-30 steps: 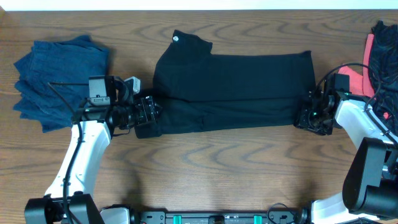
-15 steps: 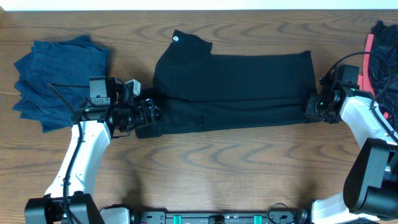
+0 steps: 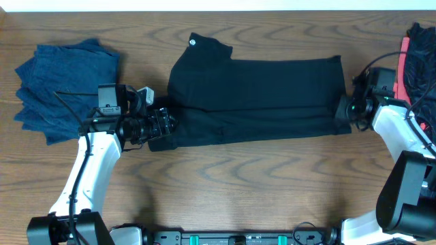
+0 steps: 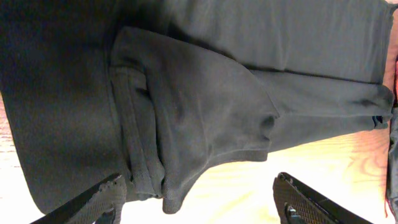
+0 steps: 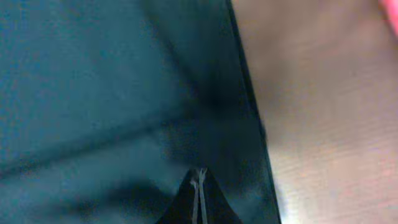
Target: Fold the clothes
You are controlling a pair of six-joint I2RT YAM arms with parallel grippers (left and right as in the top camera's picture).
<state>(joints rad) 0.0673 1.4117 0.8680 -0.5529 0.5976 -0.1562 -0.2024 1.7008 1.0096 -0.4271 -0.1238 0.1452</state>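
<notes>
A black garment [image 3: 255,99] lies folded lengthwise across the table's middle, its small white round logo [image 3: 192,42] at the far left corner. My left gripper [image 3: 161,124] is open at the garment's near left corner. In the left wrist view [image 4: 199,202] a bunched fold of black fabric [image 4: 186,124] lies below the fingers, close to the left one. My right gripper [image 3: 345,109] is at the garment's right edge. In the right wrist view [image 5: 199,186] it is shut above the black fabric [image 5: 93,93]. A coral-red piece [image 3: 406,54] lies at the far right.
A stack of folded blue clothes [image 3: 65,88] lies at the far left. A heap of black garments [image 3: 424,54] sits at the right edge beside the coral-red piece. Bare wood table [image 3: 238,184] runs along the front.
My right gripper has moved from the garment's near right corner toward the far side along the right edge. The left arm has not moved.
</notes>
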